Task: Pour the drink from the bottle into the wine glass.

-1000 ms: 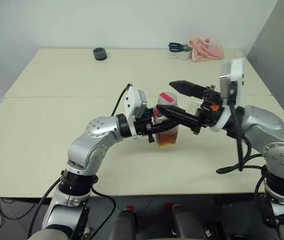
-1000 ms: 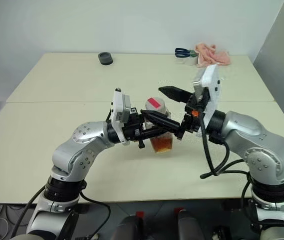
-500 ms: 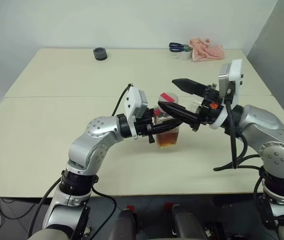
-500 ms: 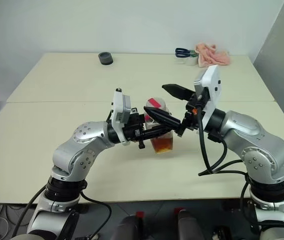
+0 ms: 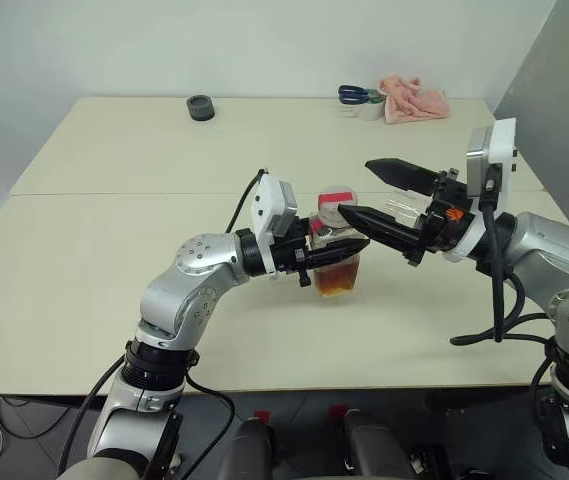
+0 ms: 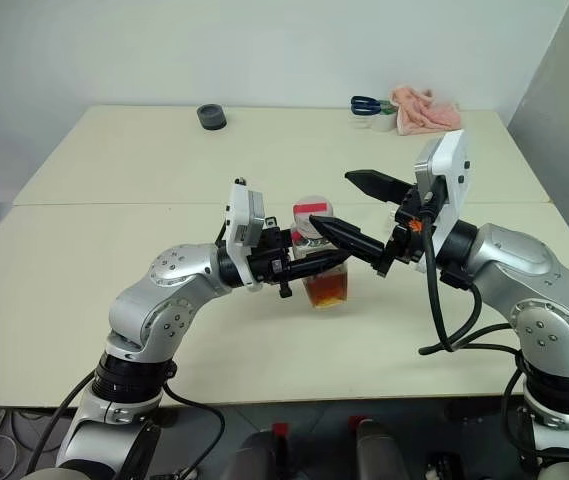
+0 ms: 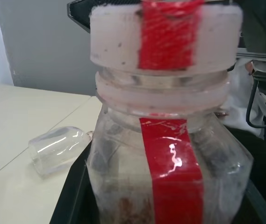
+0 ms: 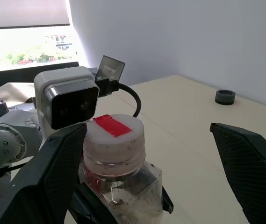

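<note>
Above the table (image 5: 114,240), left jaws clamp the squarish clear-plastic bottle (image 5: 336,250); right jaws gape.

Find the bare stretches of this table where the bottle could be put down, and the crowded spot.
Bare: the cream table's left half, and the far middle between the small dark grey ring and the blue-handled scissors beside the pink cloth. Crowded: the centre, where both pincers flank the clear red-striped plastic bottle, with the clear wine glass lying beyond.
</note>
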